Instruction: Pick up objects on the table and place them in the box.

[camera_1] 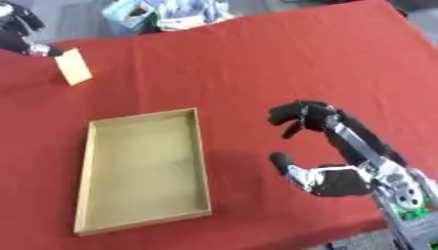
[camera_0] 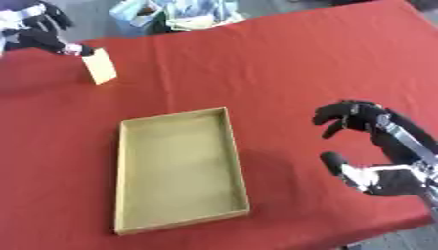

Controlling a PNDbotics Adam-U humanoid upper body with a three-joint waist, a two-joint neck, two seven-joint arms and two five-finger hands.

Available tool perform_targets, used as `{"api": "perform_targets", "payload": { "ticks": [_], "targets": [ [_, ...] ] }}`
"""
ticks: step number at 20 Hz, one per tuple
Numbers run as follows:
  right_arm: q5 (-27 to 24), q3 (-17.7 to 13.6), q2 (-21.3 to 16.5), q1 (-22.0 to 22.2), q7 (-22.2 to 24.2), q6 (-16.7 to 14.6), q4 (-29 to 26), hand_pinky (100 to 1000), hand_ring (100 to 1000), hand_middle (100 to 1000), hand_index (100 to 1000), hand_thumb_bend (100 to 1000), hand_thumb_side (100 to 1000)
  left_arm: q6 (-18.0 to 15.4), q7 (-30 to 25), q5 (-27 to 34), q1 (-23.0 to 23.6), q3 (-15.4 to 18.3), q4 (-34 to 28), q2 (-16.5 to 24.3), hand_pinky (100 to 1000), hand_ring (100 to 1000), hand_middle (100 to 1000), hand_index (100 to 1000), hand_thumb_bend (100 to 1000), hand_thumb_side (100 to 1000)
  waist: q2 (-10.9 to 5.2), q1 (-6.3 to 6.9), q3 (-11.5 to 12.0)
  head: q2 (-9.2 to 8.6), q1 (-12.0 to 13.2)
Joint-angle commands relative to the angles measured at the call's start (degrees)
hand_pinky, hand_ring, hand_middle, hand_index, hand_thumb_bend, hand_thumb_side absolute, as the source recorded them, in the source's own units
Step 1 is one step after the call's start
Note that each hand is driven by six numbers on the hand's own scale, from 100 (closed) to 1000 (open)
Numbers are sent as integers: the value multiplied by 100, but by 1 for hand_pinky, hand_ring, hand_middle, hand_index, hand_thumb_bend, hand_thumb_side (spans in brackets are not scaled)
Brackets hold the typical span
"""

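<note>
A shallow tan cardboard box [camera_0: 231, 161] lies open on the red table, with nothing inside it. At the upper left my left hand [camera_0: 41, 35] pinches a pale yellow block [camera_0: 100, 67] by its top corner, and the block hangs above the cloth. My right hand [camera_1: 321, 146] hovers to the right of the box, fingers curled, thumb out, holding nothing.
The red tablecloth [camera_0: 299, 58] covers the whole table. Past the far edge stands a heap of light blue and white packets [camera_0: 175, 14]. The table's front edge runs along the lower right corner.
</note>
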Motion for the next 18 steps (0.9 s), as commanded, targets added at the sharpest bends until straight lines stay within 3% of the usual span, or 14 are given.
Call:
{"api": "perform_targets", "payload": {
  "ticks": [1,6,18],
  "targets": [
    [-40,-22,-119,-78,22,-20,-81,621,763,709,837,275,371,70,153,-165,-151,68,-4,53,746,721,701,788,656,512,-84,-10,-10,-101,125],
    [-51,-22,-103,-100,35,-27,-81,621,763,709,837,275,371,158,310,-254,-98,77,54,-28,745,716,696,787,657,513,-49,-13,-46,-173,385],
    [-80,-21,-81,-144,62,-38,-86,622,763,710,837,277,369,480,655,-534,48,110,186,-95,727,692,669,769,550,462,33,-36,-155,-211,519]
  ]
}}
